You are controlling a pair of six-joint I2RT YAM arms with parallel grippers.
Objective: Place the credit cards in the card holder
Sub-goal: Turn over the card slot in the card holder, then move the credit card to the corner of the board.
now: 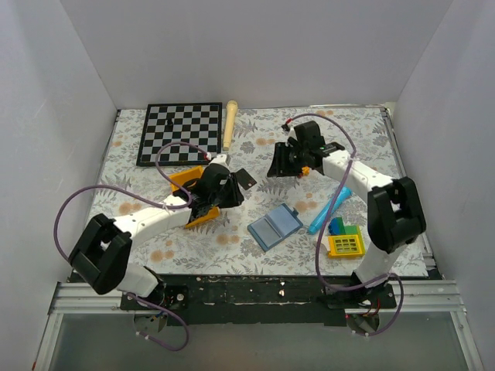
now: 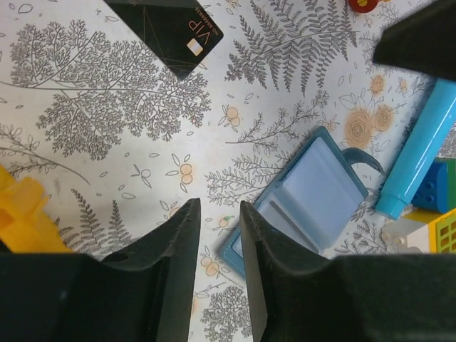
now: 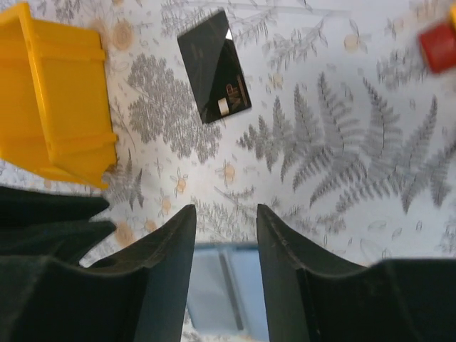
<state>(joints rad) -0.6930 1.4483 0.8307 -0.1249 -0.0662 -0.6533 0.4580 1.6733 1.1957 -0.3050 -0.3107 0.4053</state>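
One black credit card lies flat on the patterned cloth between my two grippers; its VIP marking shows in the left wrist view and it also lies ahead in the right wrist view. The card holder lies open like a book, pale blue-grey inside, and shows low between the right fingers. My left gripper hovers just short of the card, jaws slightly apart and empty. My right gripper hangs above the cloth right of the card, open and empty.
A yellow bin sits under the left wrist. A bright blue tube, a yellow grid block and small bricks lie to the right. A chessboard and a wooden stick lie at the back. A small orange-and-red toy shows nearby.
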